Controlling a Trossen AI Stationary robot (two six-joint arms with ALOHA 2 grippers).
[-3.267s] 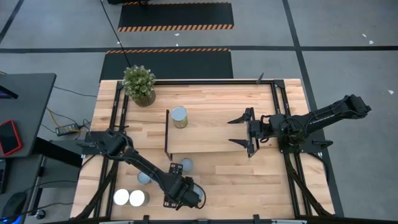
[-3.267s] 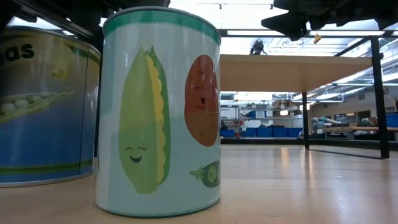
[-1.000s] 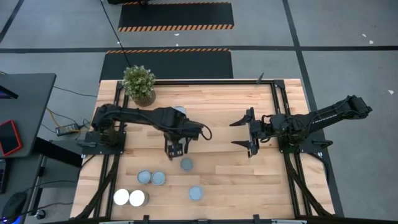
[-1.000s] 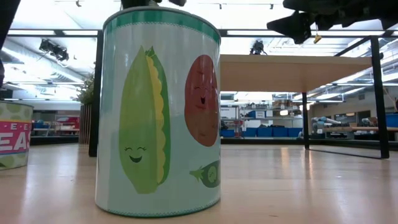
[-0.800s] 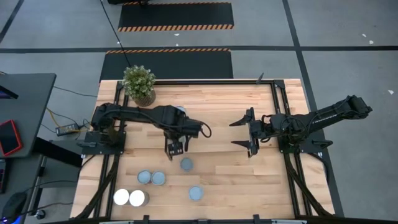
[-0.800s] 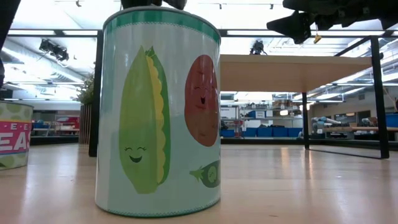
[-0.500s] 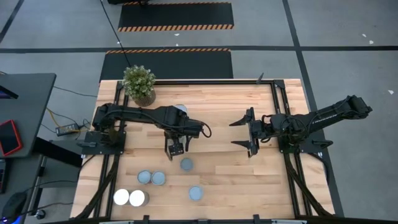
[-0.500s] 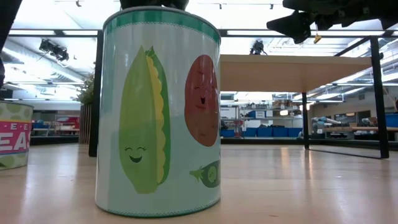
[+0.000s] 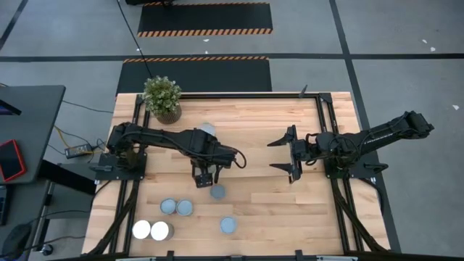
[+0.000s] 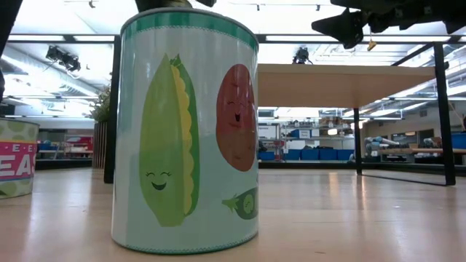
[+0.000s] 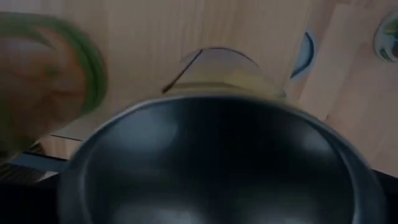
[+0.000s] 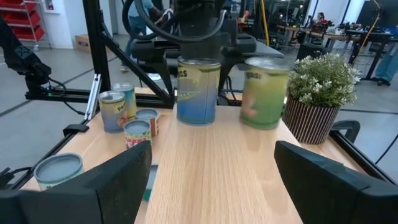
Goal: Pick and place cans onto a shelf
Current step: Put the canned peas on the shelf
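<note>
Two cans (image 12: 197,90) stand on the shelf (image 9: 254,156), one directly under the left gripper (image 9: 205,174); whether it grips, I cannot tell. Six more cans stand in front of the shelf. The right gripper (image 9: 279,154) hovers spread and empty over its right end.

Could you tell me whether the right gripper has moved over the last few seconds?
No. In the high view the right gripper hangs open at the same spot beside the shelf's black end frame.
</note>
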